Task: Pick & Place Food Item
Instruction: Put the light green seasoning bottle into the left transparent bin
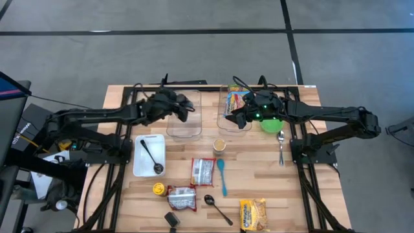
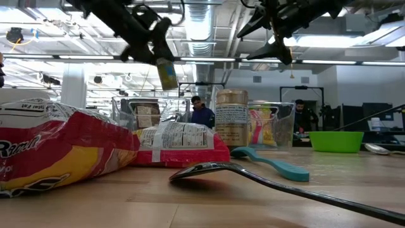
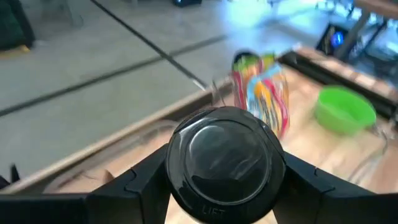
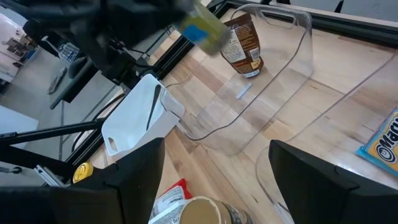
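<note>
My left gripper point(image 1: 185, 107) is shut on a small jar point(image 2: 166, 74) with a black flip cap point(image 3: 224, 155) and a yellow and blue label. It is held in the air over the left clear container point(image 1: 184, 133). A brown packet point(image 4: 242, 43) leans against the far wall inside that container. My right gripper point(image 1: 234, 118) is open and empty, above the near edge of the right clear container point(image 1: 228, 124), which holds a colourful packet point(image 1: 236, 101). In the right wrist view the jar point(image 4: 202, 28) shows blurred. My left gripper pinches the jar between its two fingers point(image 3: 140, 180) at the cap end, one finger on each side of the black cap point(image 3: 186, 186). The cap faces back toward the wrist. The fingers slant downward, and the labelled body point(image 2: 168, 76) sticks out below them, tilted and clear of the container.
On the table's near half lie a white tray with a black spoon point(image 1: 149, 155), a gold-lidded jar point(image 1: 220, 145), a teal spoon point(image 1: 222, 176), two red packets point(image 1: 202, 171), a yellow packet point(image 1: 253, 215) and a black spoon point(image 1: 217, 207). A green bowl point(image 1: 272, 124) and a metal spoon point(image 1: 281, 145) lie at the right.
</note>
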Controlling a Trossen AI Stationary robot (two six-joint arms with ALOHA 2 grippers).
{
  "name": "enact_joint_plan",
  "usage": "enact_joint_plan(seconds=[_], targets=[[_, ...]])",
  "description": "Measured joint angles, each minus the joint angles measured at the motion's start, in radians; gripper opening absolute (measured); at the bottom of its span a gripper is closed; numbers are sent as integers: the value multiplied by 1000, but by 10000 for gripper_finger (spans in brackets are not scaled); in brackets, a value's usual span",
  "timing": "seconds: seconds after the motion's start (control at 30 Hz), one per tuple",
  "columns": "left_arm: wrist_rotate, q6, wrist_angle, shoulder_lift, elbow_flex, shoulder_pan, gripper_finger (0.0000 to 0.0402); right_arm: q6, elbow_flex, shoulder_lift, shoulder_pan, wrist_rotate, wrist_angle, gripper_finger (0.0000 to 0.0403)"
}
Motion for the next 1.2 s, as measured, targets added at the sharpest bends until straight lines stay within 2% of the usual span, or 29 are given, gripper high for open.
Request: enact_joint_plan(seconds=[0.1, 0.37, 0.67, 1.2], targets=[[34, 0, 15, 63, 0, 9, 210, 1, 0, 0, 0, 0, 0, 282], [37, -1, 12, 189, 0, 45, 211, 1, 0, 0, 0, 0, 0, 282], [37, -1, 66, 263, 0, 88, 212, 0, 0, 0, 0, 2, 0, 282], [37, -35, 116, 385, 0, 88, 212, -3, 0, 0, 0, 2, 0, 282]])
